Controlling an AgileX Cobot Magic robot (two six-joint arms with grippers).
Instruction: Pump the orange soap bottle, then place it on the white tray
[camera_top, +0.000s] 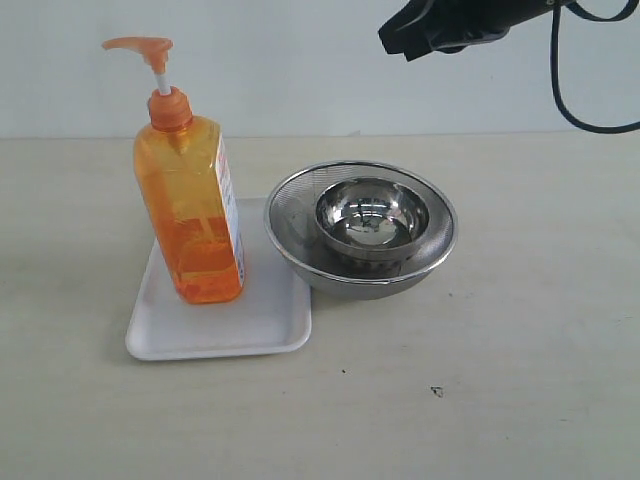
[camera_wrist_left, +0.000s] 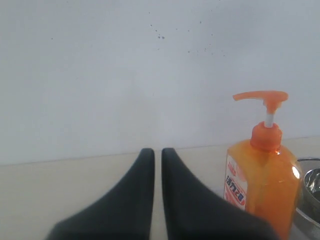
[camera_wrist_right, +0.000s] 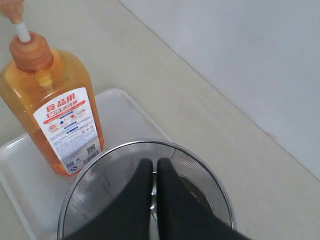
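The orange soap bottle (camera_top: 190, 215) stands upright on the white tray (camera_top: 255, 325), its pump head raised on the white stem. It also shows in the left wrist view as the bottle (camera_wrist_left: 262, 180) and in the right wrist view as the bottle (camera_wrist_right: 50, 100) on the tray (camera_wrist_right: 125, 107). My right gripper (camera_top: 405, 40) hangs high at the back right, shut and empty; in its own view the right gripper (camera_wrist_right: 154, 162) hovers over the steel bowls. My left gripper (camera_wrist_left: 157, 151) is shut on nothing, beside the bottle and apart from it; the exterior view does not show it.
A steel mesh bowl (camera_top: 300, 200) with a smaller steel bowl (camera_top: 372, 215) inside stands right of the tray, touching its edge. A black cable (camera_top: 575, 105) hangs at the top right. A white wall rises behind the beige table.
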